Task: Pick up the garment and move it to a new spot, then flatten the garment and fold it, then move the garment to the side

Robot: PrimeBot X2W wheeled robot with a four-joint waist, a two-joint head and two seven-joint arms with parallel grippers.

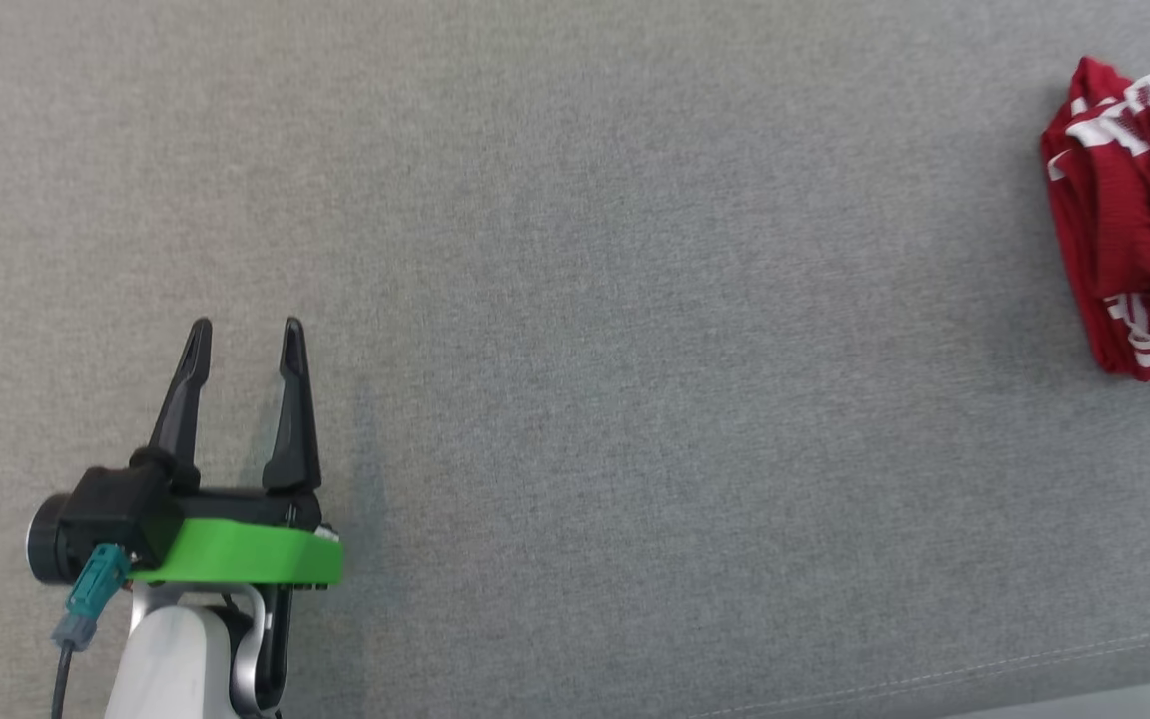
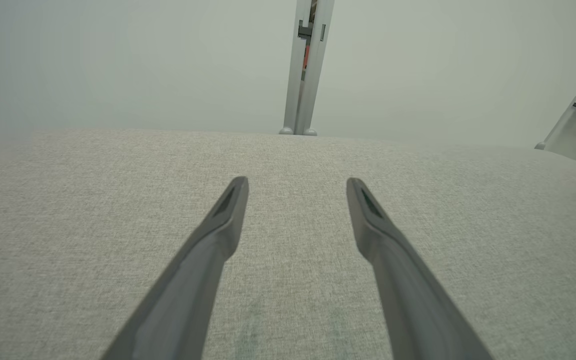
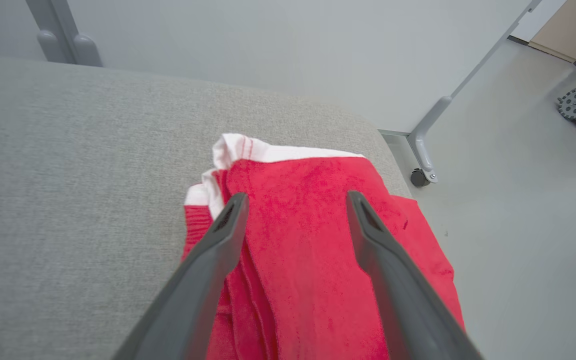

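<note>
folded red garment [image 1: 1109, 230] with white trim lies at the grey cushion's [image 1: 575, 300] far right edge.

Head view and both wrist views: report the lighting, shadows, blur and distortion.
Head view: soft even light, no glare; the left gripper throws a faint shadow rightwards on the grey surface. Left wrist view: wide-angle curves the surface's far edge. Right wrist view: garment sharp, finger bases slightly soft.

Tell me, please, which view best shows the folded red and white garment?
The right wrist view: the folded red and white garment lies close, layers plain. The head view crops it; the left wrist view catches a red sliver.
</note>
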